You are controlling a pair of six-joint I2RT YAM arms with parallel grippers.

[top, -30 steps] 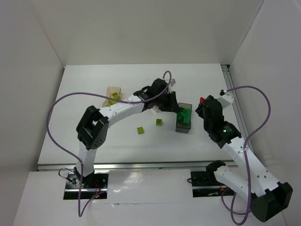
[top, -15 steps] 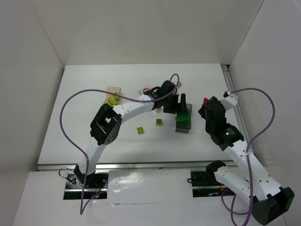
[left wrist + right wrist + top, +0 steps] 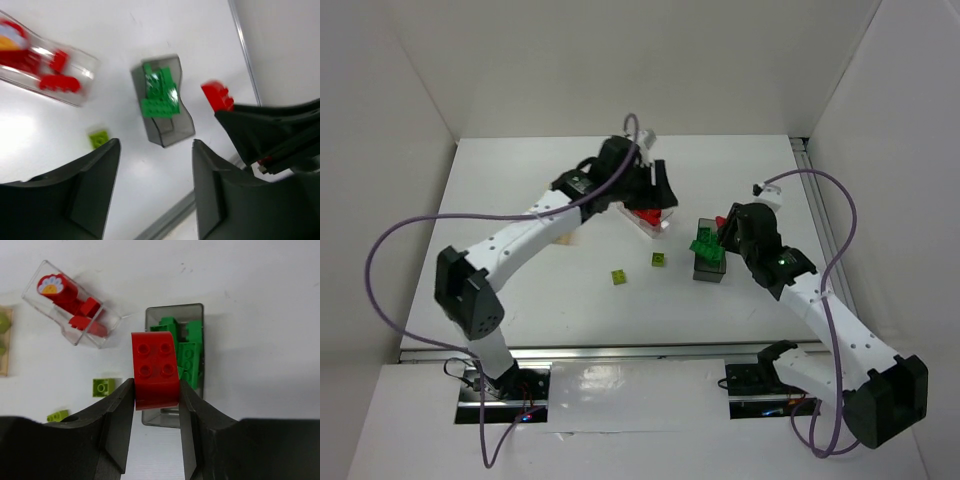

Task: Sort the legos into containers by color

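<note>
**Currently clamping a red brick (image 3: 155,369) over the dark grey tub (image 3: 172,309)**

Grips the red brick in the right claw (image 3: 156,392), with one finger (image 3: 117,415) pressed to each side and the four studs turned up toward the wrist camera. Hangs above the dark grey tub, covering part of its left rim in the right wrist view; cannot judge the height over it. Seen from overhead, places the right claw at that tub's far right corner. Already heaped inside the dark grey tub: green bricks (image 3: 189,347).

Keeps the left claw (image 3: 155,185) open, with nothing between its two fingers (image 3: 92,195). From overhead, reaches with it over the clear tub (image 3: 660,228), around the middle of the counter (image 3: 740,170). Through the gap, looks down on the dark grey tub, the green bricks and the red brick in the right claw.

Inside the clear tub: several red bricks (image 3: 82,315), plus a red piece (image 3: 50,286) bearing a white flower print. Lies aslant, up and left of the dark grey tub, apart from it.

Loose on the counter, left of the dark grey tub: a yellow-green brick (image 3: 102,386) near it, and a second yellow-green brick (image 3: 57,415) further left and nearer the arms' bases.

At the left edge of the right wrist view, cut off by the frame: the tan tub (image 3: 6,365), with yellow-green pieces (image 3: 2,322) in it. Mostly hidden under the left arm from overhead.
</note>
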